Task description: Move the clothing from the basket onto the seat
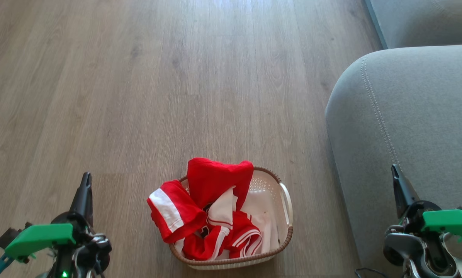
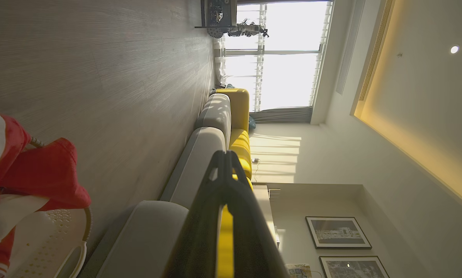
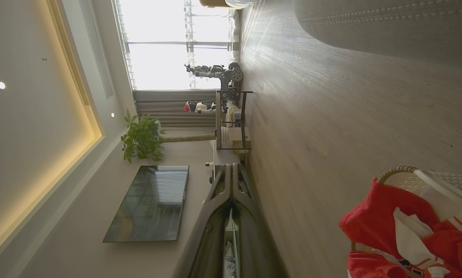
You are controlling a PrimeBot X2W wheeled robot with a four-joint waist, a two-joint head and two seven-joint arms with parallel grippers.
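Head view: the basket [image 1: 289, 231] stands on the wood floor [image 1: 138, 96], just beside the front edge of the grey seat [image 1: 408, 116] on your right. The red clothing [image 1: 215, 181] is heaped inside it, with one striped fold spilling over the left rim. Your left hand [image 1: 86, 177] sits at the lower left, fingers pressed together and holding nothing. Your right hand [image 1: 394, 168] sits at the lower right in front of the seat, likewise closed and empty.

Left wrist view: closed fingers point along the sofa. The clothing and basket lie at the lower left edge.

Right wrist view: closed fingers point across the floor. The clothing lies at the lower right.

Nothing is moved yet. Open a hand before lowering it, aim for the raised red fold by the far rim, pinch fabric rather than plastic, and lift well clear of the rim.
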